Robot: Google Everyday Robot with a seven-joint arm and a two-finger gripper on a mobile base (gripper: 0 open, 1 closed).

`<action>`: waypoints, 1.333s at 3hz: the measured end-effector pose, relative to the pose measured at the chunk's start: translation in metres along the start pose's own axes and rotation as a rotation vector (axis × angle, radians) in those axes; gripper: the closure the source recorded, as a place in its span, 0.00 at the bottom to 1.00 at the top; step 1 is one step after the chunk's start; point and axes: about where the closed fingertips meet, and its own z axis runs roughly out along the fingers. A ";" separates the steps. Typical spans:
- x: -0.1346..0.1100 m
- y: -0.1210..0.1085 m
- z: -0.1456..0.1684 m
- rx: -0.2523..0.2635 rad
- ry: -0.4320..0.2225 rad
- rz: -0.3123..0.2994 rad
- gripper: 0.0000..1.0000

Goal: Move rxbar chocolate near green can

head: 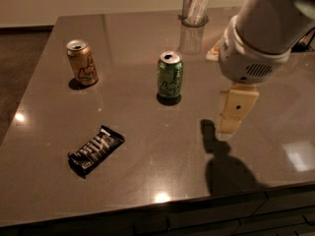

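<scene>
cream-coloured and blocky, the gripper (231,124) hangs tip-down over the right half of the table (147,186), seen from the side, so i cannot tell how far its jaws stand open; it touches none of the things on the table. just above it sits the fat white wrist housing (253,53) with a small vent grille, and the arm runs up and away toward 1 o'clock, out of the top right corner. a dark shadow (221,168) of the arm lies on the table at 6 o'clock from the gripper. the green can (170,76) stands upright near the middle of the table, at about 10 o'clock from the gripper and apart from it. the rxbar chocolate (96,150) lies flat in its black wrapper at about 7 o'clock from the green can, well apart from it, set at a slant with one end toward the front edge. an orange-gold can (82,62) stands upright at 9 o'clock from the green can, near the left edge. a clear glass cup (195,6) stands at the far edge, at about 12 o'clock from the green can.
</scene>
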 end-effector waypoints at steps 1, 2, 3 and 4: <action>-0.037 0.008 0.014 -0.030 -0.024 -0.069 0.00; -0.069 0.021 0.030 -0.065 -0.036 -0.131 0.00; -0.097 0.032 0.048 -0.095 -0.033 -0.182 0.00; -0.123 0.043 0.067 -0.128 -0.028 -0.238 0.00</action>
